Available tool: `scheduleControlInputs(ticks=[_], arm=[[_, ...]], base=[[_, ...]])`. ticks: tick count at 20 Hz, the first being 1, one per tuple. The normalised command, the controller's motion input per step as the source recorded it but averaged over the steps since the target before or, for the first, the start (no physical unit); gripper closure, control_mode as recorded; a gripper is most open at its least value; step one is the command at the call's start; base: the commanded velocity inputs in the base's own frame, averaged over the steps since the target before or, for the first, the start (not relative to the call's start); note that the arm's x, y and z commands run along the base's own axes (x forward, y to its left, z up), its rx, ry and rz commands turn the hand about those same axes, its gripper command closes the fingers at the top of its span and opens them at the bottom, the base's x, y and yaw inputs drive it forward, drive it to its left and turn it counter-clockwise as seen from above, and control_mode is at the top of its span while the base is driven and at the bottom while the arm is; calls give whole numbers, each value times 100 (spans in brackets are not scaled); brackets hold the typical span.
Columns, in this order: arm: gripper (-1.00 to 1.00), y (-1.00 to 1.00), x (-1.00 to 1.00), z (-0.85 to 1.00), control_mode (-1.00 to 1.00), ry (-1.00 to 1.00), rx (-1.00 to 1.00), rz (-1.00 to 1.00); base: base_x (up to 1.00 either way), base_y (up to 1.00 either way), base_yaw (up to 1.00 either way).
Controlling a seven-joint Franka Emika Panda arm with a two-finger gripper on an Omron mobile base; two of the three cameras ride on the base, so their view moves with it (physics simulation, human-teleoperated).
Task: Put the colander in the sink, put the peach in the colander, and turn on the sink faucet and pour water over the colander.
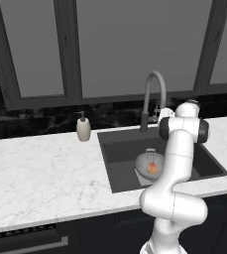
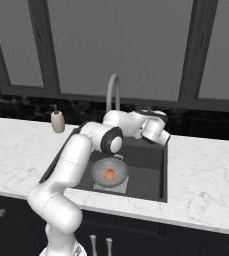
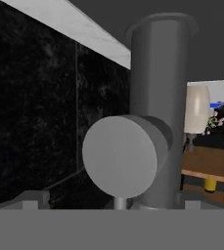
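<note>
Two steps done: peach (image 1: 152, 168) in colander (image 1: 149, 165), in sink (image 1: 125, 171); hand at faucet (image 1: 153, 96) lever (jaws' state unclear).

The white, grey-veined marble surface (image 1: 40, 173) looks smooth and polished, and the black stone backsplash (image 1: 35, 121) behind it has a faint mottled sheen. The tall grey gooseneck sink faucet (image 1: 152, 96) reads as matt brushed metal, as does the round perforated light-grey metal colander (image 2: 108, 172). The large dark-grey rectangular sink (image 1: 120, 158) looks dull and smooth, and the small beige soap dispenser bottle (image 1: 83, 128) is plain matt.
</note>
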Motion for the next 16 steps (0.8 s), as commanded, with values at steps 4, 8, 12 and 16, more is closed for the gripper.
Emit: scheduleControlInputs(ticks=[4, 8, 12, 16], arm=[[100, 0, 23, 43, -100, -7, 10, 0], [100, 0, 26, 18, -100, -6, 9, 0], [100, -10, 33, 16, -100, -2, 12, 0], [100, -10, 40, 33, -100, -1, 12, 0]], base=[[0, 0, 0], [0, 0, 0], [0, 0, 0], [0, 0, 0]])
